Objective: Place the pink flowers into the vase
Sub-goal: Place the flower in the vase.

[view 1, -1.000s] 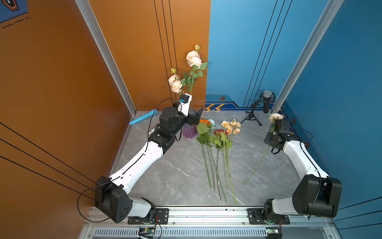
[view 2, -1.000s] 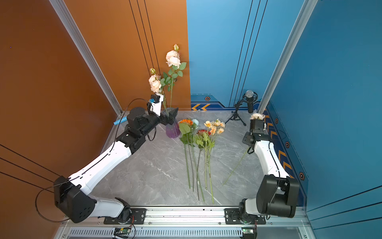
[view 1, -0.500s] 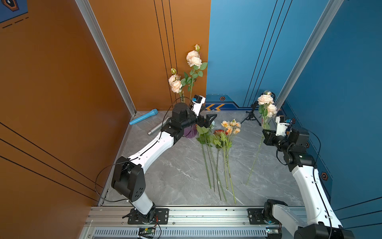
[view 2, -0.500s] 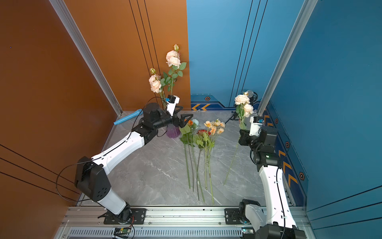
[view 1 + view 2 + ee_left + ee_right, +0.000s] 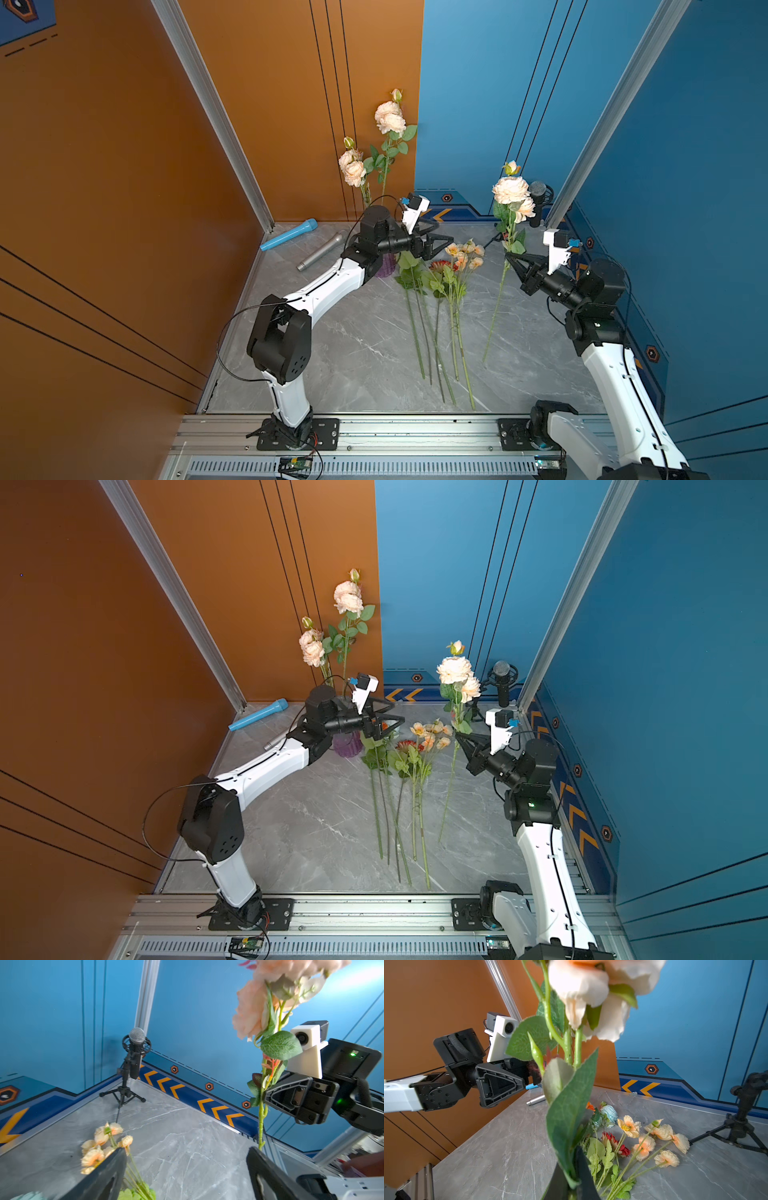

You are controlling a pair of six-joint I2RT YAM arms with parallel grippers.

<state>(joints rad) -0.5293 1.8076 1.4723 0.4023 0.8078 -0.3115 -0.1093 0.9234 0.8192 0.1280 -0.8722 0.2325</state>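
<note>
The right claw [image 5: 508, 258] pinches the thin green stem of a ruffled cream-pink flower [image 5: 507, 192], nearly upright over the grey marbled bench [image 5: 357, 332]. Two matching pink stems [image 5: 388, 120] stand in the ribbed purple-based glass vase [image 5: 347, 744], near the left claw [image 5: 444, 232], which is spread wide.

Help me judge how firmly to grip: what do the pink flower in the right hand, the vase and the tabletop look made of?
The pink flower seems artificial: matte cloth-like petals, fabric leaves with printed veins, smooth plastic-looking stem. The vase is ribbed, see-through purple and glossy: glass or clear plastic. The tabletop is grey with white veins, low sheen: stone or laminate.
</note>
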